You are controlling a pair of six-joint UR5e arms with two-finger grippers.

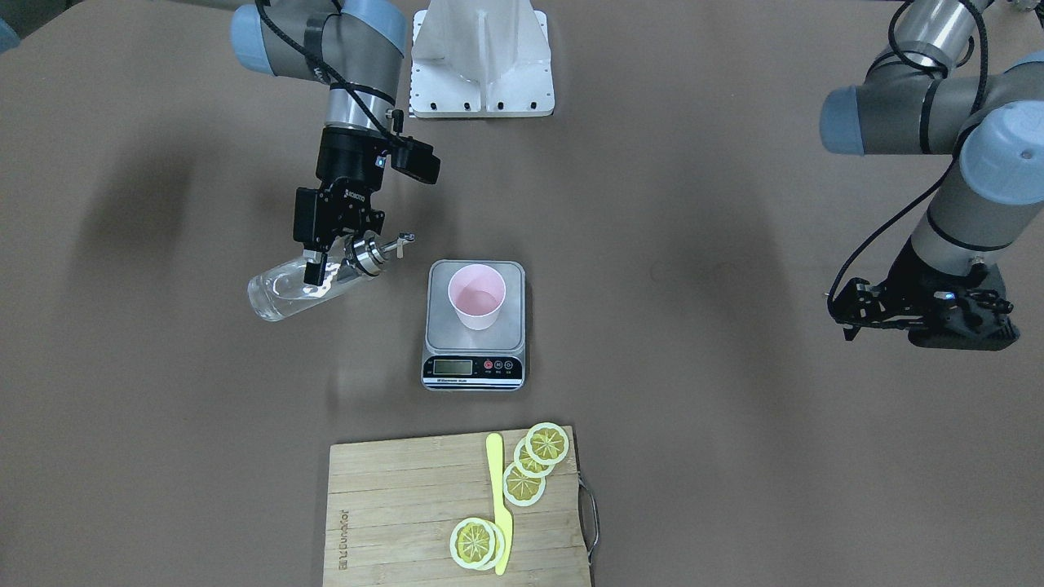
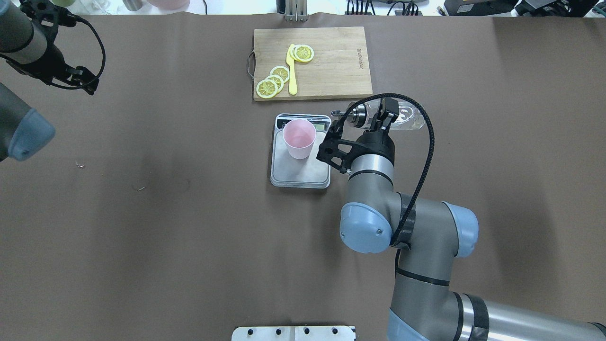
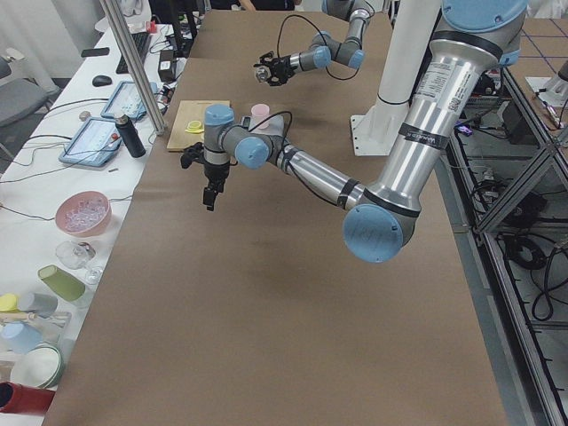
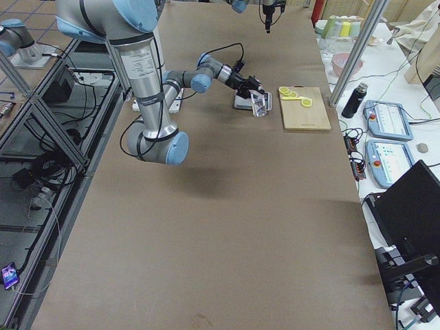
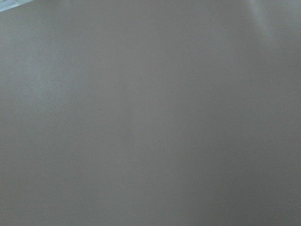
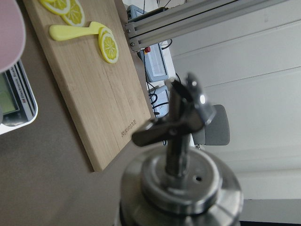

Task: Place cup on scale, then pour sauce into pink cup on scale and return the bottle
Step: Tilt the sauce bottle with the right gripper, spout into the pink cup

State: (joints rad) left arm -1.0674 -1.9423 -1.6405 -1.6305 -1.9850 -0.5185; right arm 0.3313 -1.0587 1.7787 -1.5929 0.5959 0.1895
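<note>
Beside the scale [image 1: 440, 326] — right gripper [image 1: 325, 267] pinches the tilted bottle [image 1: 281, 295], spout toward the cup [image 1: 476, 297].

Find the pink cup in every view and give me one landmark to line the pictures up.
Front-facing: cup at centre, on the scale.
Overhead: centre, slightly above the middle.
Exterior left: tiny, upper middle.
Exterior right: cannot make it out behind the bottle.
Left wrist: not in it.
Right wrist: pink rim at the top-left corner.
Landmark: the wooden cutting board with lemon slices.

Robotics lab: aluminium framing [image 3: 132, 62], teach pendants [image 4: 387, 120]
</note>
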